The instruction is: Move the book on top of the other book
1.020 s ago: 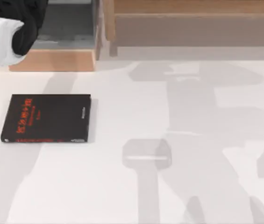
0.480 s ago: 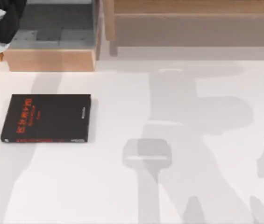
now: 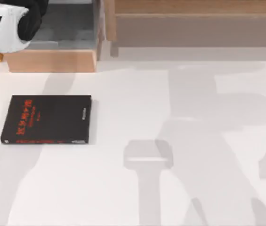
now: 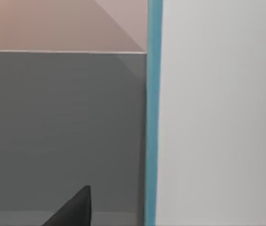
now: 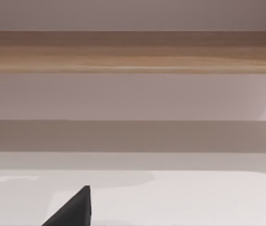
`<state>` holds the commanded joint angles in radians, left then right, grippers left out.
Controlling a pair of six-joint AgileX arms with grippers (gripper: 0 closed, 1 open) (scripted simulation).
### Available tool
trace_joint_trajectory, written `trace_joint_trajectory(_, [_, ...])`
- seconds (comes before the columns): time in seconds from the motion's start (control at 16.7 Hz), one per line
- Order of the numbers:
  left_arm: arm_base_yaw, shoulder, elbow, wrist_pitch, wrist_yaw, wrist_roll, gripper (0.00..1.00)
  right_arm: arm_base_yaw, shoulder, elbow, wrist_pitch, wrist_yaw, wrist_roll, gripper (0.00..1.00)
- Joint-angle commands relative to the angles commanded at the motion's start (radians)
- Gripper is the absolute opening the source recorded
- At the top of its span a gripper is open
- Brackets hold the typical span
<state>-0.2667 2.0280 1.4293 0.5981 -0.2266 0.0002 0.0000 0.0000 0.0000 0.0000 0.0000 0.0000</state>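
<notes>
The other book [image 3: 46, 119], black with red lettering, lies flat on the white table at the left in the top view. My left arm [image 3: 8, 28] hangs over the wooden box at the back left corner. In the left wrist view a teal-blue strip [image 4: 152, 113] runs close to the camera with a white surface [image 4: 217, 117] beside it; this looks like the book seen edge-on. A dark part of my left gripper [image 4: 71, 212] shows beside it, and I cannot tell whether it touches. A dark part of my right gripper [image 5: 71, 209] hangs above the white table, facing a wooden shelf.
A wooden box [image 3: 52, 60] with a grey inside stands at the back left. A long wooden shelf [image 3: 194, 23] runs along the back edge. Arm shadows fall across the middle and right of the table [image 3: 123, 202].
My left arm pulled back toward the top left corner, then came out again to the right. The arm shadows on the table shifted. The black book has not moved.
</notes>
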Motion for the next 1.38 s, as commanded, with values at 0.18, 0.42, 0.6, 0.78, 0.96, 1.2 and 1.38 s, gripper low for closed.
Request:
trace_joint_trajectory(0.18, [0.0, 0.0, 0.0, 0.0, 0.0, 0.0, 0.85, 0.0, 0.0, 0.0, 0.0, 0.0, 0.0, 1.0])
trace_joint_trajectory(0.42, [0.0, 0.0, 0.0, 0.0, 0.0, 0.0, 0.55, 0.0, 0.0, 0.0, 0.0, 0.0, 0.0, 1.0])
trace_joint_trajectory(0.6, [0.0, 0.0, 0.0, 0.0, 0.0, 0.0, 0.32, 0.0, 0.0, 0.0, 0.0, 0.0, 0.0, 1.0])
trace_joint_trajectory(0.78, [0.0, 0.0, 0.0, 0.0, 0.0, 0.0, 0.1, 0.0, 0.0, 0.0, 0.0, 0.0, 0.0, 1.0])
trace_joint_trajectory(0.96, [0.0, 0.0, 0.0, 0.0, 0.0, 0.0, 0.0, 0.0, 0.0, 0.0, 0.0, 0.0, 0.0, 1.0])
trace_joint_trajectory(1.2, [0.0, 0.0, 0.0, 0.0, 0.0, 0.0, 0.0, 0.0, 0.0, 0.0, 0.0, 0.0, 0.0, 1.0])
trace_joint_trajectory(1.38, [0.002, -0.002, 0.0, 0.0, 0.0, 0.001, 0.0, 0.0, 0.0, 0.0, 0.0, 0.0, 0.0, 1.0])
